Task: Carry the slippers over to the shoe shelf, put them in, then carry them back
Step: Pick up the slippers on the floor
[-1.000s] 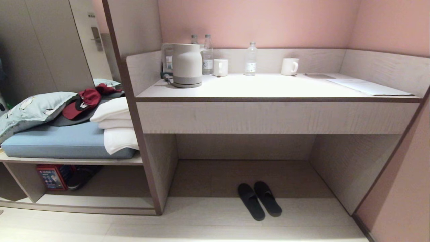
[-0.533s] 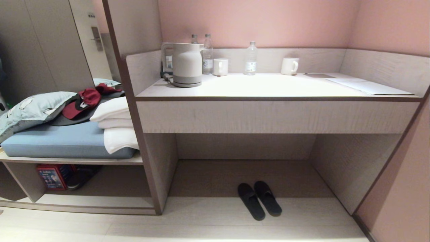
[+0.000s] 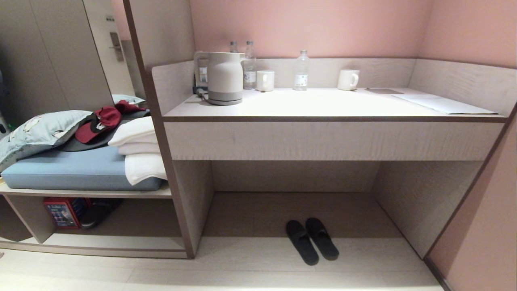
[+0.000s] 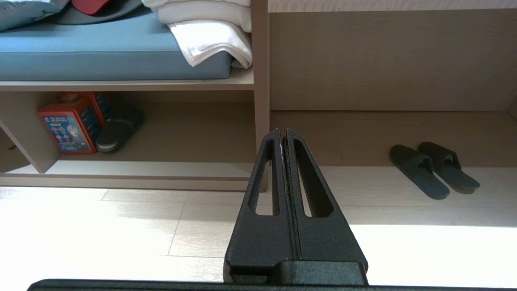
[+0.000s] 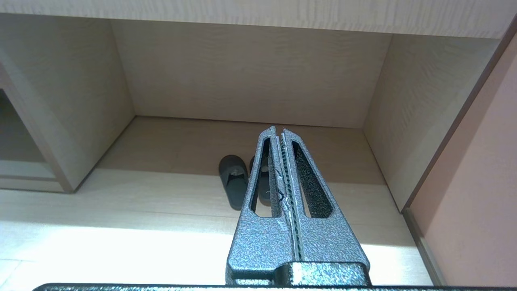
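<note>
You have two dark slippers (image 3: 312,241) side by side at the front edge of the desk (image 3: 331,139) recess floor, and on the desktop one kettle (image 3: 223,78), three water bottles (image 3: 301,70) and two white mugs (image 3: 347,79).

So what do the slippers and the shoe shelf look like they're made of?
Slippers: seemingly dark rubber or foam; a slight sheen, and the toe bands look firm.
Shoe shelf: pale wood-look laminate board, probably; faint printed grain, flat satin finish, with darker brown edging on the upright beside it.
</note>
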Robot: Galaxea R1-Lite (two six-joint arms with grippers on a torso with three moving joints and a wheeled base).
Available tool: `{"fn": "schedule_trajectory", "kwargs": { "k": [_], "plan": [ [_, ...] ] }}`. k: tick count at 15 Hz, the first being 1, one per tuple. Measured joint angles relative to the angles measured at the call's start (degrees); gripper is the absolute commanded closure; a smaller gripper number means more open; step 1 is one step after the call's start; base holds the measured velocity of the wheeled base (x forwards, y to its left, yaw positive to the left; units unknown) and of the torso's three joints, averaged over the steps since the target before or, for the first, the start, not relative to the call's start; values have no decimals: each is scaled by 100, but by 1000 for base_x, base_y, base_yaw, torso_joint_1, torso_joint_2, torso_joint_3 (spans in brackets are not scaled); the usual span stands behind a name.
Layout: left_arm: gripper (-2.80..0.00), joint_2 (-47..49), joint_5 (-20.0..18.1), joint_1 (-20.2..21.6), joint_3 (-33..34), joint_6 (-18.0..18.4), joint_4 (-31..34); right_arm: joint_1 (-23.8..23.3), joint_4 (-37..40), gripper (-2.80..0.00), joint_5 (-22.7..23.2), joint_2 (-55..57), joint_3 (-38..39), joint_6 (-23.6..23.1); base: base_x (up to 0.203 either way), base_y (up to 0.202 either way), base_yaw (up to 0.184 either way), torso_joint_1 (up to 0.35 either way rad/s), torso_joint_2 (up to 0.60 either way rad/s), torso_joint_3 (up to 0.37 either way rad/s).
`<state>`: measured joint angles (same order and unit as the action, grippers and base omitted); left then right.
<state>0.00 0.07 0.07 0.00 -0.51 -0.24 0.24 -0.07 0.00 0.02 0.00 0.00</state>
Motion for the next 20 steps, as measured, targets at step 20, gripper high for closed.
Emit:
{"fn": "schedule_trajectory", "kwargs": {
  "k": [20],
  "plan": [
    [0,0,-1,0,0,-6,0,0,2,0,0,0,0,0,0,0,0,1,3,-128]
  ]
}}
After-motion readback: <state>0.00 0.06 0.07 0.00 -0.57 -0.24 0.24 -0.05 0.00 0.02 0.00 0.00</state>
